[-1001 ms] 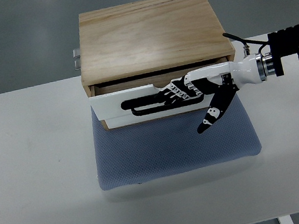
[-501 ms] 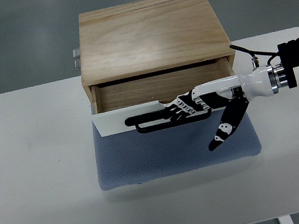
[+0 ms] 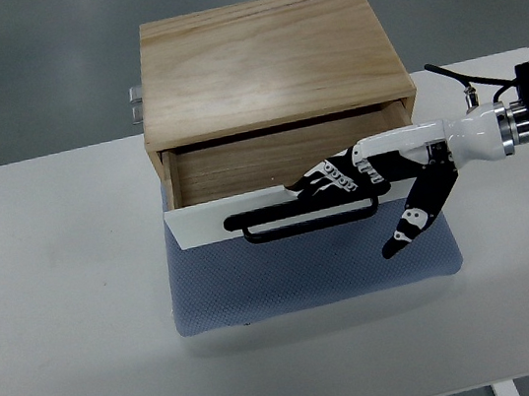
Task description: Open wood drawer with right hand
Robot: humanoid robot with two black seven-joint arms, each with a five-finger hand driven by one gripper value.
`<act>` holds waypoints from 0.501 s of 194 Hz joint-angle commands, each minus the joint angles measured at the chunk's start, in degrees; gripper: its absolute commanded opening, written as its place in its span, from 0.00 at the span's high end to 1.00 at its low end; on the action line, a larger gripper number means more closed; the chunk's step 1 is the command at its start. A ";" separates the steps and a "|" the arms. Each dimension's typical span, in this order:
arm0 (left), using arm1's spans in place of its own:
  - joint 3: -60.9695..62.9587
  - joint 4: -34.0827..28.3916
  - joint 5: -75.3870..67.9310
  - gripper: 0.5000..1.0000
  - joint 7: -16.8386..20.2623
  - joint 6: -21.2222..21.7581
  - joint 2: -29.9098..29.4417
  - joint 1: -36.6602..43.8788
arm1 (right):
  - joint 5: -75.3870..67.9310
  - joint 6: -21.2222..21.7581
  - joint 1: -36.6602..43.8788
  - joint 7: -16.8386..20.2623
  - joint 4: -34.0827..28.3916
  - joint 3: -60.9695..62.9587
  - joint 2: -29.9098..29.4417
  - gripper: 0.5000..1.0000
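Note:
The wood drawer box point(image 3: 269, 58) stands at the table's far side. Its drawer is pulled part way out, showing the bare wooden inside point(image 3: 278, 154). The drawer's white front point(image 3: 199, 223) carries a black bar handle point(image 3: 303, 219). My right hand point(image 3: 336, 175) reaches in from the right. Its fingers lie stretched along the top edge of the white front, just above the handle and not around it. The thumb point(image 3: 417, 220) points down over the mat. The hand holds nothing. The left arm is out of view.
A blue-grey mat point(image 3: 306, 276) lies under and in front of the drawer box on the white table point(image 3: 73, 316). A metal hinge part point(image 3: 136, 103) sticks out at the box's left back. The grey floor lies beyond the table.
The drawer has slid further out toward me. My right hand has come off the handle and shifted right, with its fingers now at the front's top edge.

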State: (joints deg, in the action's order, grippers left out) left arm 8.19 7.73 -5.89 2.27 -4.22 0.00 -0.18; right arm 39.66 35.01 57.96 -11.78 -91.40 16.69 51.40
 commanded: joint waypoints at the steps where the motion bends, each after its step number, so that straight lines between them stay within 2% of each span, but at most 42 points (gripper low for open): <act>1: -0.02 0.00 0.00 0.00 0.01 0.00 0.00 0.00 | -0.02 -0.01 0.04 0.00 -0.98 0.53 1.24 0.09; 24: -0.02 0.00 0.00 0.00 0.01 0.00 0.00 0.00 | -1.07 -0.01 0.22 0.00 -2.38 0.97 3.70 0.10; 62: -0.02 0.00 0.00 0.00 0.01 0.00 0.00 0.00 | -6.35 -0.01 0.04 -0.08 -1.24 5.98 7.92 0.09; 78: -0.02 0.00 0.00 0.00 0.01 0.00 0.00 0.00 | -10.83 -0.01 0.04 -0.08 2.89 8.62 9.42 0.09; 97: 0.07 0.00 0.00 0.00 0.01 0.00 0.00 0.00 | -18.03 -0.01 -0.04 -0.17 13.25 11.52 8.54 0.10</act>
State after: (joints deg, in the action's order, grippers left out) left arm 8.22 7.73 -5.89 2.27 -4.22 0.00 -0.18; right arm 28.09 35.00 57.97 -11.87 -86.89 25.59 60.43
